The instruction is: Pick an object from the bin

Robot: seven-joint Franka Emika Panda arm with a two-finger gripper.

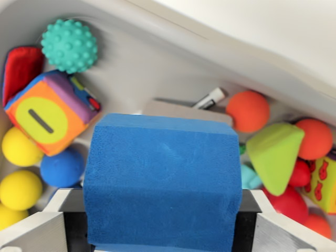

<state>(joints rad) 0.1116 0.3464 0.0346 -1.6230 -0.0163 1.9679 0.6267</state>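
One blue foam block [163, 181] clamped between pincer [163, 220] fingers [34, 231], above bin [157, 58] of balls, soft cube [50, 113].

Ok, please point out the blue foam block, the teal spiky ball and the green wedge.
blue foam block [163, 184], wrist view, middle of its top face
teal spiky ball [69, 45], wrist view, centre of the ball
green wedge [274, 155], wrist view, its broad sloping face
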